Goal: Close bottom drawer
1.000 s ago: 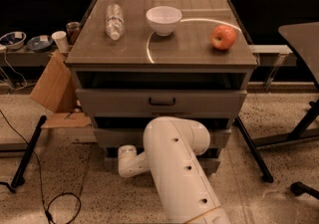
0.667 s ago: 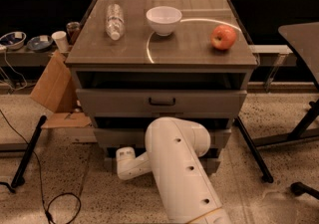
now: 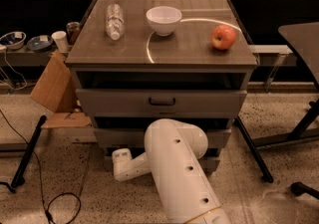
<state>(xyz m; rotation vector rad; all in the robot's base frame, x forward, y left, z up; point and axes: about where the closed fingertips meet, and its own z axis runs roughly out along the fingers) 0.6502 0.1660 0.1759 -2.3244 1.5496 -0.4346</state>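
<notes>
The grey cabinet (image 3: 162, 49) has three drawers. The bottom drawer (image 3: 213, 163) shows only as a low grey strip near the floor, mostly covered by my white arm (image 3: 174, 168). Its handle is hidden. The middle drawer (image 3: 114, 137) and the top drawer (image 3: 119, 102), which has a black handle, sit above it. The gripper is visible beside my arm, low in front of the cabinet. It sticks out to the left at bottom-drawer height.
On the cabinet top lie a plastic bottle (image 3: 113, 20), a white bowl (image 3: 164, 19) and a red apple (image 3: 223, 37). A cardboard box (image 3: 54, 88) leans at the left. Black table legs (image 3: 251, 148) stand at the right. A cable (image 3: 45, 203) lies on the floor.
The gripper has shifted slightly left and down. The drawers look the same.
</notes>
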